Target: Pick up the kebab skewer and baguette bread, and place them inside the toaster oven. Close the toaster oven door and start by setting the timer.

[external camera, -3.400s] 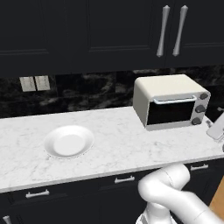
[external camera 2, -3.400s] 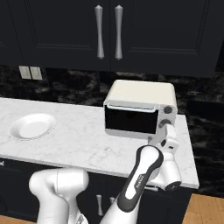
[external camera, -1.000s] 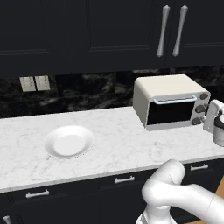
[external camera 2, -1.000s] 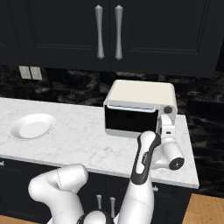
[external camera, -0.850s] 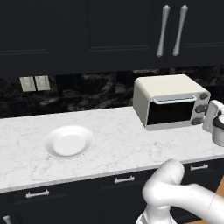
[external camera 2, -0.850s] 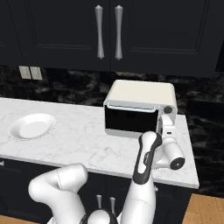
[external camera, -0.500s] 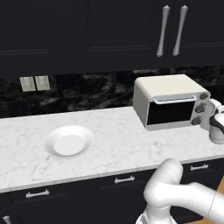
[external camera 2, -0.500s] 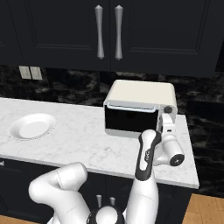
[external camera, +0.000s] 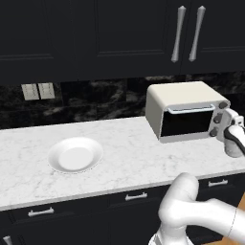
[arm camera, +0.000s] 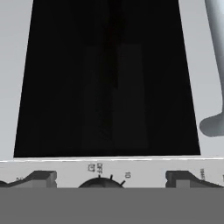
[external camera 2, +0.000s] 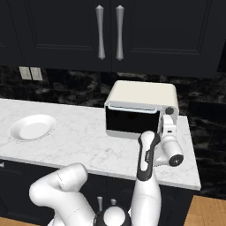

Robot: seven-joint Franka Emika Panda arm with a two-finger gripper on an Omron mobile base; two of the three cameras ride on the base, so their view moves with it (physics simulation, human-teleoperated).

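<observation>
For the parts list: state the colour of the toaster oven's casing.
Cream-white, seen best in the right base view on the toaster oven.

- The left base view looks from behind and left of the arm, forward and down over the marble counter point(external camera: 124, 158), with the toaster oven point(external camera: 184, 116) at right and a white plate point(external camera: 75, 155) at left.
- The right base view looks from behind and right of the arm, placing the toaster oven point(external camera 2: 141, 108) near centre and the plate point(external camera 2: 32, 127) far left.
- Both share the counter point(external camera 2: 88, 137), the oven, the plate and the dark cabinets point(external camera: 119, 38) above.
- The hand view sits very close to the oven front, rolled sideways: the toaster oven door point(arm camera: 107, 78) glass spans it, its handle point(arm camera: 214, 65) at the right edge, the knobs point(arm camera: 101, 183) along the bottom.
</observation>
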